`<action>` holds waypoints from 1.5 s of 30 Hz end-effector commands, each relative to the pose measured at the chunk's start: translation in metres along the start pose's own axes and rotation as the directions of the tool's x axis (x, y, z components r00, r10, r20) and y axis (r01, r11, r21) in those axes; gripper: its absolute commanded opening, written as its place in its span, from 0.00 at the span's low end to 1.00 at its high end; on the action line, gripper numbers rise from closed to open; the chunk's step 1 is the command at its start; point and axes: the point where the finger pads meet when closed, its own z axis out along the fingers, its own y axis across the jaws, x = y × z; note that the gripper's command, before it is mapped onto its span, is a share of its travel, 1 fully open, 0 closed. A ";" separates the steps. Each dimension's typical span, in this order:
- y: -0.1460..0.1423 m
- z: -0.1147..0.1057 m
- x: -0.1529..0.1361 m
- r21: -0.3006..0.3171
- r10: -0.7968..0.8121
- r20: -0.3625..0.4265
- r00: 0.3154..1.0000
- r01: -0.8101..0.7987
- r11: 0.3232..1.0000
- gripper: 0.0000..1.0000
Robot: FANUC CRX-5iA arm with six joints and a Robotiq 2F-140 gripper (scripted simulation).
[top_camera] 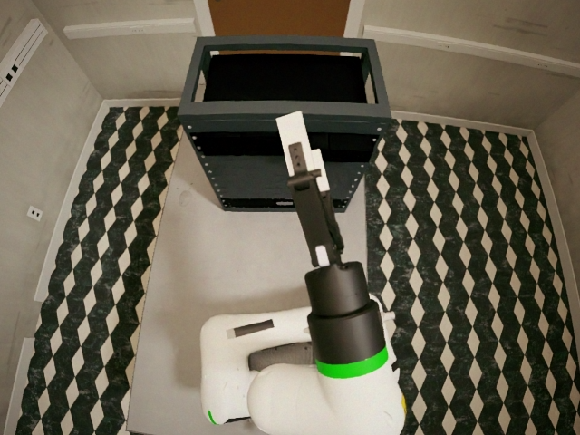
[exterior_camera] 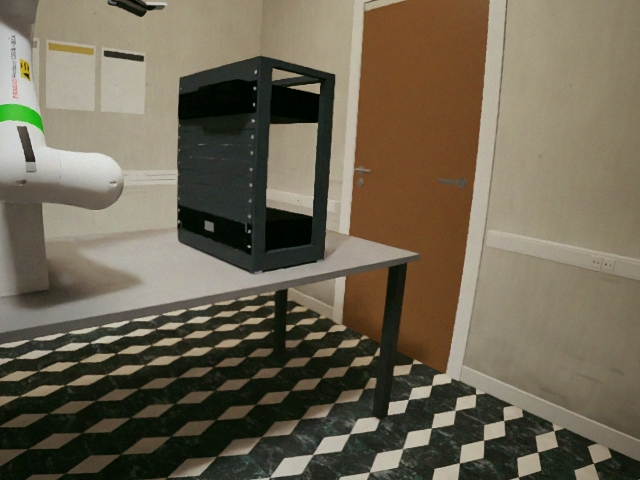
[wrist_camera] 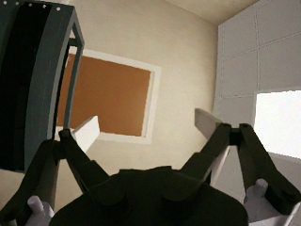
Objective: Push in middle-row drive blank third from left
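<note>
1. Approaching step in hand: the arm (top_camera: 346,323) reaches from its base at the near end of the table (top_camera: 201,262) toward the rack (top_camera: 285,114), with the gripper (top_camera: 304,154) held high, about level with the rack's top front rail as seen from above.
2. Gripper state: fingers spread fully, nothing between them; the wrist view shows both pads apart with wall and door (wrist_camera: 107,104) beyond.
3. Rack position: standing upright at the far end of the table, front facing the arm, all 4 posts on the surface in the exterior view (exterior_camera: 258,155).
4. Target: middle row, 3rd blank from the left. The front panel (exterior_camera: 214,170) reads as dark horizontal bands; single blanks cannot be told apart, so the target's exact place is a judgement, roughly right of centre at mid height.
5. Contact: none visible between gripper and rack.
6. Next move, as judged: lower the gripper to the middle row, level it square to the front, and press straight in with 1 fingertip, slowly, since the rack is unfastened and a high or angled push could tip or slide it.
</note>
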 end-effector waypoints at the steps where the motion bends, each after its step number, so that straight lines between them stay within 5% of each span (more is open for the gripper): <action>1: -0.029 -0.012 -0.007 0.023 0.026 0.029 0.999 -0.026 0.999 1.00; 24: -0.158 -0.063 -0.017 0.136 0.139 0.137 0.981 -0.157 0.978 1.00; 45: -0.160 -0.064 -0.016 0.138 0.140 0.138 0.980 -0.159 0.978 1.00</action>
